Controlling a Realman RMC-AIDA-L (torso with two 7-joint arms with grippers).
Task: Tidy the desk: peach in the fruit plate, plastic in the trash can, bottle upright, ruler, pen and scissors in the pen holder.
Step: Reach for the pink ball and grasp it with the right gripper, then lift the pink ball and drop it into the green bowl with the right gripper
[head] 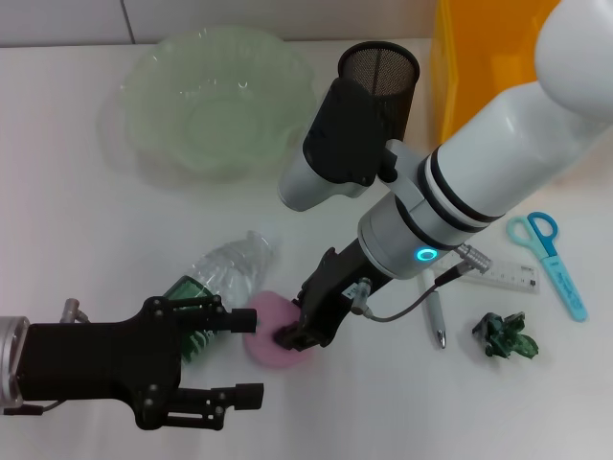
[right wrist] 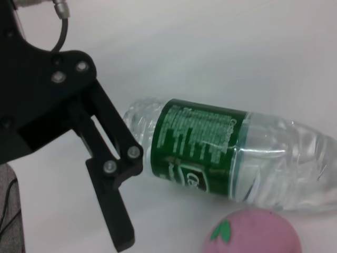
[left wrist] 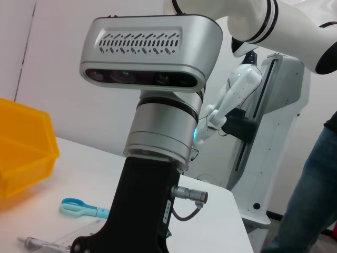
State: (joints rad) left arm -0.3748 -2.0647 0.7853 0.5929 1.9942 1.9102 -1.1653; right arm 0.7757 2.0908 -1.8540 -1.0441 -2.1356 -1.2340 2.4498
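The right gripper (head: 299, 335) reaches down onto the pink peach (head: 273, 328) on the tabletop (head: 77, 240), fingers closing around it. Just beside the peach, the bottle (head: 222, 273) lies on its side. The left gripper (head: 244, 356) waits close by, fingers spread and holding nothing. The fruit plate (head: 215, 101) sits well apart.

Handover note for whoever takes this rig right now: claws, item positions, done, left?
Right claw: down at the peach, grip not clear.
Left claw: open, beside the bottle.
Bottle lies on its side.
Fruit plate and pen holder at the back.
Scissors, ruler, pen, green plastic on the table.
Done: nothing.
Left: everything.
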